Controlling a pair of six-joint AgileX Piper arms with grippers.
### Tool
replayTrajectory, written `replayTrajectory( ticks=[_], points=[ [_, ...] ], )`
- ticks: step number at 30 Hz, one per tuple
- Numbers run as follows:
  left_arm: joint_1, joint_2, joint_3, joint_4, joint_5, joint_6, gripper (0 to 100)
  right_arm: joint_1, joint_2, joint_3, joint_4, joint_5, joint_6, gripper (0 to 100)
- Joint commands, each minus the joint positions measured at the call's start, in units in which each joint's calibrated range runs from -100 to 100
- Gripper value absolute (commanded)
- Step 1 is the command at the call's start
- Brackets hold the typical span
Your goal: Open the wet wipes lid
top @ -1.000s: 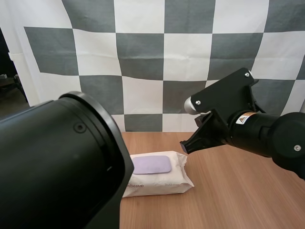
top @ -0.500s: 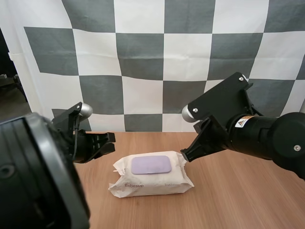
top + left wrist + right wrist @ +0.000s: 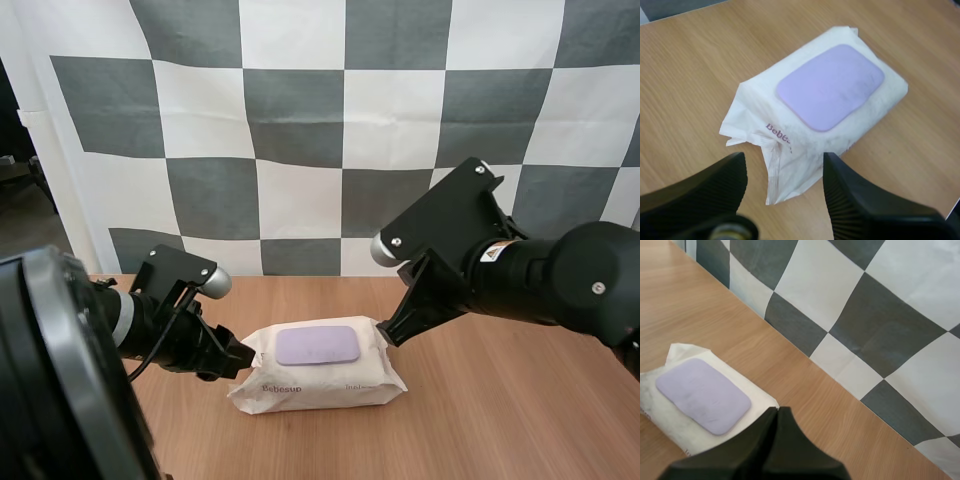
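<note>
Light-brown wooden table (image 3: 500,400), even grain. At its centre lies the white wet wipes pack (image 3: 330,388) with its lilac lid (image 3: 317,345) flat and closed, ends crumpled. At the pack's 9 o'clock, the left gripper (image 3: 785,162) has its fingers spread. At 2 o'clock, the right gripper (image 3: 777,414) has its fingers pressed together, holding nothing.

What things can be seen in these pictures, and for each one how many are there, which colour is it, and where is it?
pack of wet wipes: one, white with a little printing, lying flat on the table between the two grippers
lid: one, pale purple, closed flat on top of the pack
table: one, light brown wood, under everything
left gripper: one, black, open, its fingers apart at the pack's crimped end
right gripper: one, black, shut into one wedge, close by the pack's opposite end
</note>
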Motion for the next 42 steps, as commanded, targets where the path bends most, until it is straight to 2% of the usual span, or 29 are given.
replayTrajectory(
  ticks=[1,5,6,8,9,10,11,13,15,17,19,23,25,26,30,35,38,42],
  points=[
    [-0.02,0.3,0.0,1.3,0.0,20.0,77,0.0,5.8,0.0,0.8,-0.2,-4.8,0],
    [-0.02,3.4,0.9,4.4,0.0,20.0,77,0.0,11.9,-0.1,3.2,-0.2,-9.2,0],
    [-0.02,4.6,1.1,4.4,0.0,20.0,77,0.0,13.5,-0.1,4.0,-0.2,-10.1,11],
    [-0.02,6.6,1.5,4.2,0.0,20.0,77,0.0,15.0,-0.1,5.3,-0.4,-11.9,40],
    [-0.02,7.8,1.5,3.9,0.0,20.0,77,0.0,16.1,-0.1,6.7,-0.9,-12.9,70],
    [-0.02,8.9,1.5,3.7,0.0,20.0,77,0.0,16.2,-0.1,7.2,-1.2,-13.4,80],
    [-0.02,10.3,1.5,2.9,0.0,20.0,77,0.0,17.0,-0.1,8.9,-2.5,-15.8,100],
    [-0.08,12.3,1.5,1.5,0.0,20.0,77,0.0,17.6,-0.5,9.8,-2.4,-18.9,100],
    [-0.08,13.7,1.5,0.0,0.0,20.0,77,0.0,17.9,-1.1,9.9,-2.6,-19.0,100],
    [-0.67,15.0,1.5,-1.2,0.0,20.0,77,0.0,18.0,-1.3,10.2,-2.9,-19.1,100],
    [-2.55,16.0,1.5,-1.2,0.0,20.0,77,0.0,18.0,-1.3,11.3,-2.9,-19.8,100],
    [-4.95,16.6,1.5,-1.4,-0.9,20.0,77,0.0,18.0,-1.3,12.5,-2.9,-20.2,100],
    [-7.42,16.6,1.5,-2.5,-6.6,20.0,77,0.0,18.0,-1.3,12.5,-2.9,-20.2,100],
    [-9.51,16.6,1.5,-4.6,-10.9,20.0,77,0.0,18.0,-1.3,12.5,-2.9,-20.2,100],
    [-12.65,16.6,1.5,-6.9,-16.4,20.0,77,0.0,18.0,-1.3,12.5,-2.9,-20.3,100],
    [-15.84,16.7,3.6,-8.0,-25.3,20.0,77,0.0,18.0,-1.3,12.6,-2.9,-21.3,100],
    [-17.1,16.7,5.6,-7.8,-32.6,20.0,77,0.0,18.0,-1.3,12.6,-2.9,-21.3,100],
    [-17.12,16.7,6.1,-8.1,-34.7,20.0,77,0.0,18.0,-1.3,12.6,-1.1,-22.2,100]
  ],
)
